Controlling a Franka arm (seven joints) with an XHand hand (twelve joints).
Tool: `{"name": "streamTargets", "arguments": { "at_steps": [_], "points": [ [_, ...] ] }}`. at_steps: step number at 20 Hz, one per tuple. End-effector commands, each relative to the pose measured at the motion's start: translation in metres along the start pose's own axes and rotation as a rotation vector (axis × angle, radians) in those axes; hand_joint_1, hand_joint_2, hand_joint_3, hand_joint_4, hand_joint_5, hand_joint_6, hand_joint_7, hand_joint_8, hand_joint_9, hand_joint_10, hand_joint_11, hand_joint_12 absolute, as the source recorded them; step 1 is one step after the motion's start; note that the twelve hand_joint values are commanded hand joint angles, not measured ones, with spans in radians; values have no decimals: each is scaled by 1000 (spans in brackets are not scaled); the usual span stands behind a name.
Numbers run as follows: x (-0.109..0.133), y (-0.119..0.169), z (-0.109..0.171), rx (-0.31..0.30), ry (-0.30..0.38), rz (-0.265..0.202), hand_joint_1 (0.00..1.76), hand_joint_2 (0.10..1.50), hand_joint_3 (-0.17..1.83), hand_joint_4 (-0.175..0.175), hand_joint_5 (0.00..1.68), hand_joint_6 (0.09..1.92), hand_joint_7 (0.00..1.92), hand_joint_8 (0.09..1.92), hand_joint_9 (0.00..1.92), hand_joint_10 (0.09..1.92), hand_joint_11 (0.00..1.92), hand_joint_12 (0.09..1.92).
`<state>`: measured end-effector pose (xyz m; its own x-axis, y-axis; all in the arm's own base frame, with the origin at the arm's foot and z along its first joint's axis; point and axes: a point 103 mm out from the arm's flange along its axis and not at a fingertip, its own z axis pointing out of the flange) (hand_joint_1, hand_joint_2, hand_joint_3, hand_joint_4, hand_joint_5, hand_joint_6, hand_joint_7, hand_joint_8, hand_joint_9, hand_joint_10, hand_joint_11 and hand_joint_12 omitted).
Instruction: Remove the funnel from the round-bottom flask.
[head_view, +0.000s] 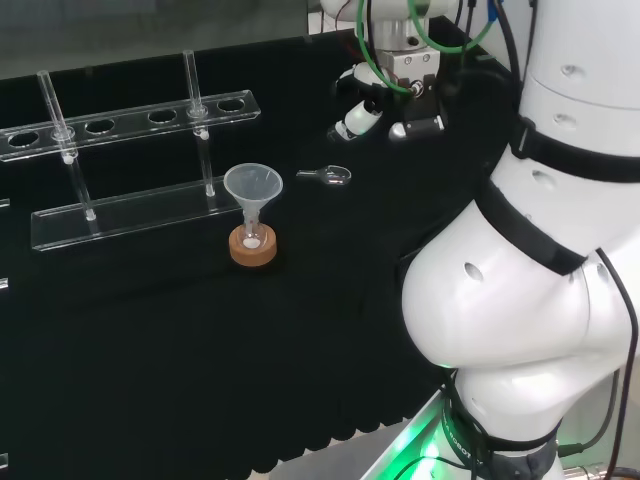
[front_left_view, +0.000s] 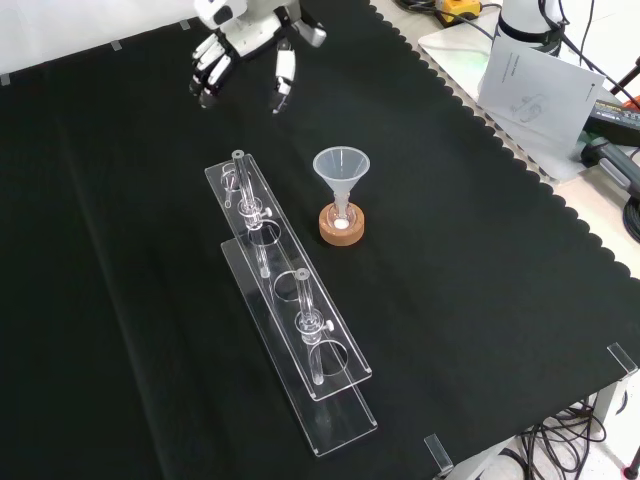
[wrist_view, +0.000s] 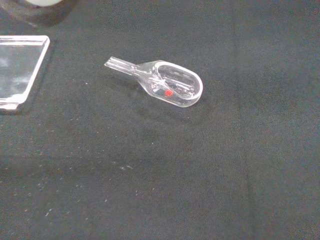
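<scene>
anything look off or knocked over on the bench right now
Nothing stands out. The funnel sits upright in the flask on its cork ring, and the tube rack stands level. A small clear scoop lies loose on the cloth, seemingly undamaged. The hand hovers apart from all of them, fingers relaxed.

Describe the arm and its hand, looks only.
The arm is glossy white, built of rounded links with black bands at the joints. Green and black cables run down to its wrist. The hand is white with black segments along its fingers, darker at the tips.
</scene>
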<state>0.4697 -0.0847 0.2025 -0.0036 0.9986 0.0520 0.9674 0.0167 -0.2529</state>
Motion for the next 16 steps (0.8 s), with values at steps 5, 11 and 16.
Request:
{"name": "streamTargets", "arguments": {
  "at_steps": [5, 11, 16],
  "points": [
    [36, -58, -16, -34, -24, 16, 637, 713, 275, 10, 353, 118, 108, 638, 310, 670, 132, 1381],
    [71, -89, -24, -45, -39, -4, 636, 714, 275, -1, 330, 99, 109, 637, 328, 674, 152, 1387],
    [94, -112, -28, -51, -57, -18, 633, 713, 274, -10, 319, 87, 110, 638, 340, 675, 185, 1406]
  ]
}}
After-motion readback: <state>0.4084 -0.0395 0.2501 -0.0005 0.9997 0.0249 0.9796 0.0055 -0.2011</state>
